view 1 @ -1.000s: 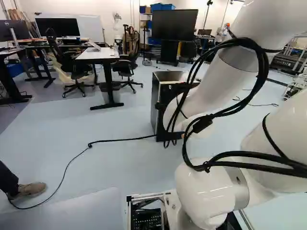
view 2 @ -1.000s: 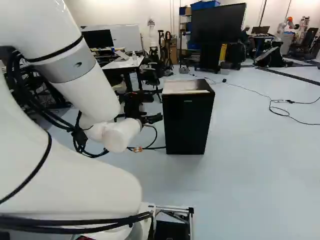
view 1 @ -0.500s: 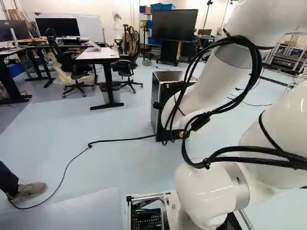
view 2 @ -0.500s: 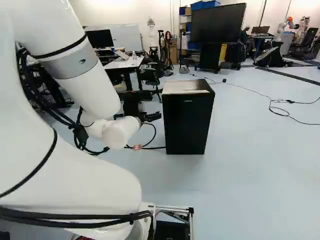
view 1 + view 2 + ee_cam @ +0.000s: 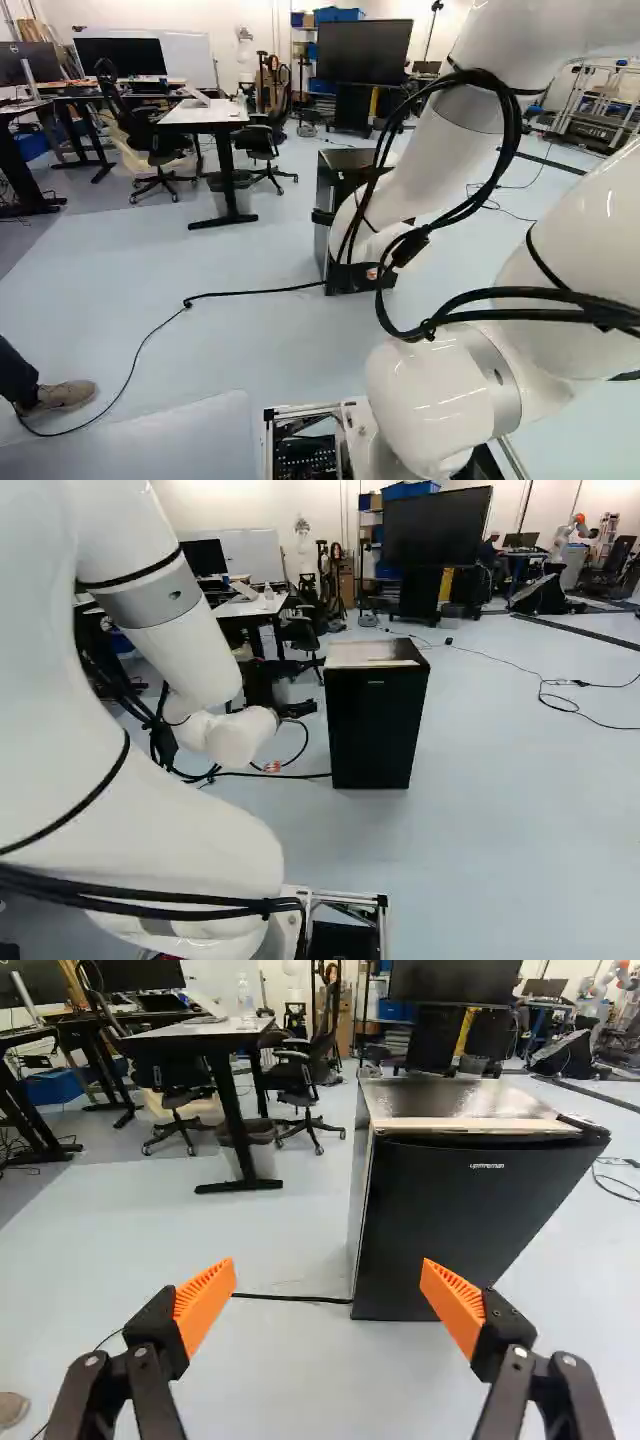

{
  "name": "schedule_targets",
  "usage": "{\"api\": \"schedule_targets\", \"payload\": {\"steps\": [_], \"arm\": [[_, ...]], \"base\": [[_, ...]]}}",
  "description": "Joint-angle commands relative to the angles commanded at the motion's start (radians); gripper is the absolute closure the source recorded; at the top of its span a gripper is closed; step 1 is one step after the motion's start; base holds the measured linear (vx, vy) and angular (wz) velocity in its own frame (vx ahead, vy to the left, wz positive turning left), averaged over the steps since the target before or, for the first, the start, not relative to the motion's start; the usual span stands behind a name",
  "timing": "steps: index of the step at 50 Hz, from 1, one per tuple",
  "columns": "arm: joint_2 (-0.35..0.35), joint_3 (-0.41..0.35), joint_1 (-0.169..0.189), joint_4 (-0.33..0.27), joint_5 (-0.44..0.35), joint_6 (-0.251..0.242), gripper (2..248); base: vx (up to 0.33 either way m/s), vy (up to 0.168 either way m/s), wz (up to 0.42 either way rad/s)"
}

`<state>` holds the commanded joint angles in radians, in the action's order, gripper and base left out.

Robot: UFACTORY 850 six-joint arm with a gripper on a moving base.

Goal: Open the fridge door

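The door (image 5: 455, 1225), probably stiff at first, is best gripped opposite the hinge (image 5: 585, 1128); nothing is held by the spread gripper (image 5: 328, 1268).

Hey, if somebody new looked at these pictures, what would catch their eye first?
Probably the white arm, looming large at the left of the right base view. Next, the closed black fridge on the pale floor ahead of it. In the wrist view, the bright orange pads on the wide-open fingers stand out too.
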<state>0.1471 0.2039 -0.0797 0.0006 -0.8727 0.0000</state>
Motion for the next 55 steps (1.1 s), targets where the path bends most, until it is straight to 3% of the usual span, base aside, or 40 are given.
{"api": "schedule_targets", "payload": {"steps": [55], "arm": [[-0.219, 0.217, -0.074, 0.101, 0.0, 0.0, 3]], "base": [[0.0, 0.0, 0.0]]}}
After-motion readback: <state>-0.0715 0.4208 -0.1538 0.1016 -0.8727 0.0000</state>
